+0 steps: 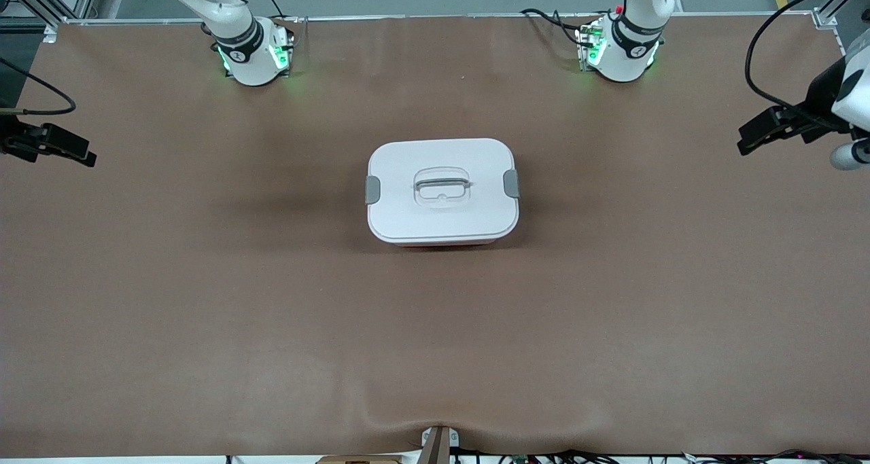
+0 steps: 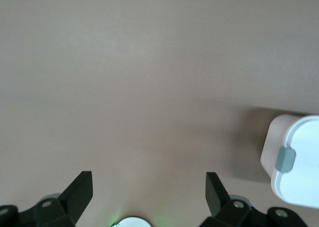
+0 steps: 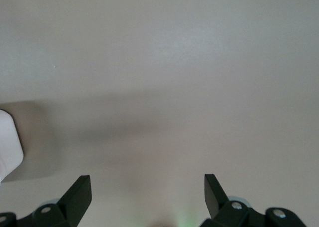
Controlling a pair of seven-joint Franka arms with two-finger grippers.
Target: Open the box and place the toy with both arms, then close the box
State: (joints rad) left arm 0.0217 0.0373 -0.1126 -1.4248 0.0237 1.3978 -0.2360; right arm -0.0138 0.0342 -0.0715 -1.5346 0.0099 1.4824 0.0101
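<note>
A white box sits shut at the middle of the brown table, its lid seated flat with the handle folded into its recess and one grey latch at each short end, the other facing the left arm's end, presumably so that each arm can reach one. The left gripper hangs over bare table toward its own end, fingers spread wide and holding nothing; the right gripper mirrors it at the right arm's end, likewise spread and empty. Both arms wait clear of the box. Count: one box, one lid, two latches, two arms. No toy shows anywhere on the table; it may lie inside the closed box, which fits either a box yet to be opened or one closed again.
</note>
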